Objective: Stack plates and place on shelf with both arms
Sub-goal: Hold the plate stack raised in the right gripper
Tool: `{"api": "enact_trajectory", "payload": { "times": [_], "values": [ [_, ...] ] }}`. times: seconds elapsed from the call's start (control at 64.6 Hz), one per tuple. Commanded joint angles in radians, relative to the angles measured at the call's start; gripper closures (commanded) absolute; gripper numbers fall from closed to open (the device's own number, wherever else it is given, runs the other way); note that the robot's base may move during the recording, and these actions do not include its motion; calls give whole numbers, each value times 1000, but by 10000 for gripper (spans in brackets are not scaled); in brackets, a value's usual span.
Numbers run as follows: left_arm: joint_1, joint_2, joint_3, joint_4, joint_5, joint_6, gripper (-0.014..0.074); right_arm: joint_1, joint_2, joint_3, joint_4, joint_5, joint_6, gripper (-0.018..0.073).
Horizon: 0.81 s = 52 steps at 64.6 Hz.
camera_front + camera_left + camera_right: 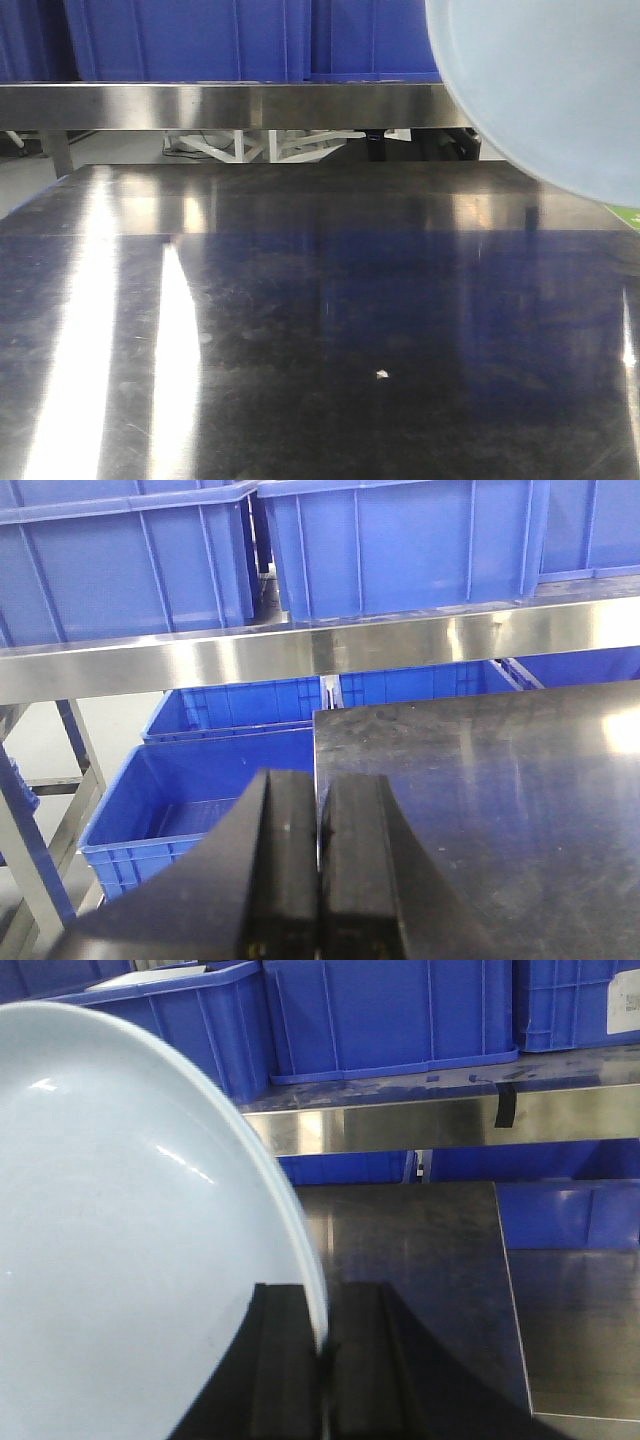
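A pale bluish-white plate hangs in the air at the upper right of the front view, in front of the shelf rail. In the right wrist view the plate fills the left half, and my right gripper is shut on its rim, one finger on each face. I cannot make out a second plate. My left gripper is shut and empty, over the left edge of the dark tabletop. The shelf rail runs across the left wrist view and the right wrist view. Neither gripper shows in the front view.
Blue plastic crates stand on the shelf behind the rail, and also show in the left wrist view and right wrist view. More blue crates sit low, left of the table. The dark reflective tabletop spreads below.
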Motion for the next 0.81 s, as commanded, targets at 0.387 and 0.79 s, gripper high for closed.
{"api": "enact_trajectory", "payload": {
  "times": [0.387,0.79],
  "values": [
    [3,6,-31,0,-88,-5,516,-5,2,-34,-5,-102,-3,511],
    [3,6,-31,0,-88,-5,516,-5,2,-34,-5,-102,-3,511]
  ]
}}
